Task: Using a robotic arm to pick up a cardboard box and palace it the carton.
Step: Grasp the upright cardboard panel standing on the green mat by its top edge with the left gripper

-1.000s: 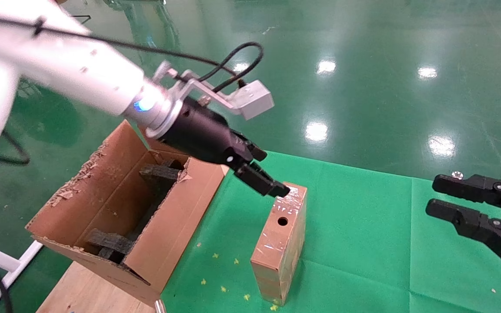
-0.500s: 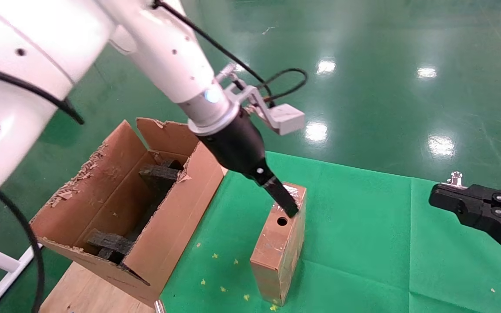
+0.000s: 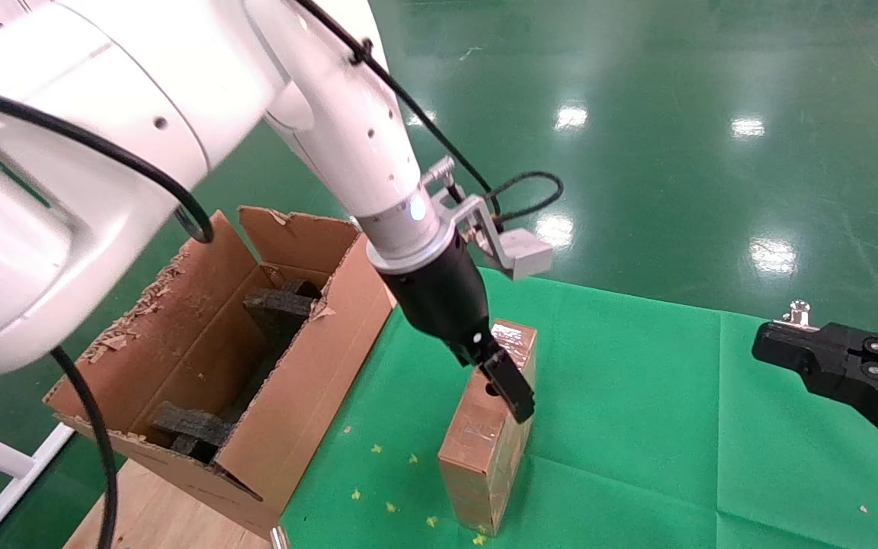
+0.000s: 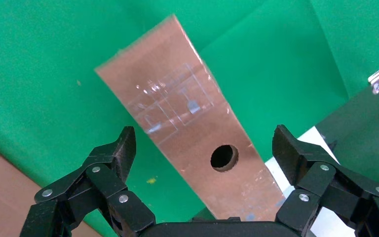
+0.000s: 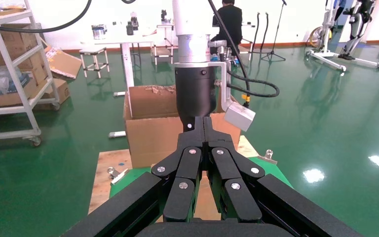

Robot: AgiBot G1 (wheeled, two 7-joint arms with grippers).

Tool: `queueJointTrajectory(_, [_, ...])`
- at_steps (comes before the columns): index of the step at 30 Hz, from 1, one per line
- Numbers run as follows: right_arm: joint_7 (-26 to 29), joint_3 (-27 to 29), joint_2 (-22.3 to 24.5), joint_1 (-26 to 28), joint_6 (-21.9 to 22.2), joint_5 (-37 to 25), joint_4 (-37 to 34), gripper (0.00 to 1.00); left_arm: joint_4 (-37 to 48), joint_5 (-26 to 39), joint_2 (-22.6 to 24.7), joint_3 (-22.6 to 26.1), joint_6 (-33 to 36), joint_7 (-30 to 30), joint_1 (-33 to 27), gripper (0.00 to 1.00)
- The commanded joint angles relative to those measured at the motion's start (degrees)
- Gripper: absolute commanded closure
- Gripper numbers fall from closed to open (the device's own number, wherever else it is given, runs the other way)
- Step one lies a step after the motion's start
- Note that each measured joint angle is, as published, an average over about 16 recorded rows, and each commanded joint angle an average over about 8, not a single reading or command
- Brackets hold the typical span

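Green cloth (image 3: 637, 427) covers the table; on it the slim cardboard box (image 3: 485, 450) stands on a long narrow side, its taped narrow face with the round hole turned up; small yellow specks lie on the cloth near its close end. Left gripper (image 3: 511, 393) of the white robotic arm (image 3: 347, 130) is down over the box at the hole; in the left wrist view its fingers (image 4: 121, 153) are spread wide, one to each side of the box (image 4: 187, 128), apart from it, nothing pinched. Right gripper (image 3: 770, 339) hangs parked over the cloth at the right edge, well apart from the box; in the right wrist view its fingers (image 5: 200, 148) are pressed together, empty. Beside the box, to the left, the large carton (image 3: 294, 396) sits open on a wooden board (image 3: 149, 518), torn flaps up, black foam blocks (image 3: 279, 305) inside; beyond lies glossy green floor (image 3: 675, 152).
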Motion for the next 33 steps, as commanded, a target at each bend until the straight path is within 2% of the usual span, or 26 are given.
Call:
queueJointTrajectory(1, [0.0,0.0,0.0,0.0,0.0,0.0,0.0,1.0,0.36,-0.37,0.25,0.83,-0.18,-0.1,0.35,0.0])
queueJointTrajectory(7, [0.0,0.0,0.0,-0.01,0.01,0.0,-0.01,1.0,-0.29,-0.53,0.38,1.87,-1.49,1.19,0.36,0.0])
queueJointTrajectory(9, [0.0,0.0,0.0,-0.01,0.01,0.01,-0.01,0.93,-0.45,-0.55,0.45,2.04,-1.87,1.61,0.31,0.0])
queueJointTrajectory(10, [0.0,0.0,0.0,-0.01,0.01,0.01,-0.01,0.84,-0.48,-0.54,0.49,2.11,-1.97,1.74,0.3,0.0])
queueJointTrajectory(11, [0.0,0.0,0.0,-0.02,0.02,0.01,-0.01,0.71,-0.5,-0.55,0.53,2.17,-2.06,1.82,0.29,0.06])
queueJointTrajectory(12, [0.0,0.0,0.0,-0.02,0.02,0.01,-0.01,0.59,-0.53,-0.54,0.57,2.23,-2.15,1.92,0.28,0.15])
queueJointTrajectory(15, [0.0,0.0,0.0,-0.02,0.02,0.01,-0.01,0.22,-0.6,-0.5,0.53,2.17,-2.21,1.83,0.25,0.53])
queueJointTrajectory(17, [0.0,0.0,0.0,-0.02,0.02,0.01,-0.01,0.04,-0.59,-0.49,0.49,2.1,-2.16,1.74,0.25,0.78])
queueJointTrajectory(18, [0.0,0.0,0.0,-0.02,0.02,0.01,-0.01,0.0,-0.59,-0.49,0.47,2.07,-2.13,1.7,0.25,0.9])
queueJointTrajectory(19, [0.0,0.0,0.0,-0.02,0.02,0.01,-0.01,0.0,-0.58,-0.49,0.45,2.03,-2.09,1.66,0.25,0.98])
queueJointTrajectory(20, [0.0,0.0,0.0,-0.02,0.02,0.01,-0.01,0.0,-0.57,-0.49,0.43,2.01,-2.05,1.62,0.25,1.0])
queueJointTrajectory(33, [0.0,0.0,0.0,-0.02,0.02,0.0,-0.01,0.0,-0.51,-0.49,0.31,1.8,-1.76,1.36,0.25,1.0])
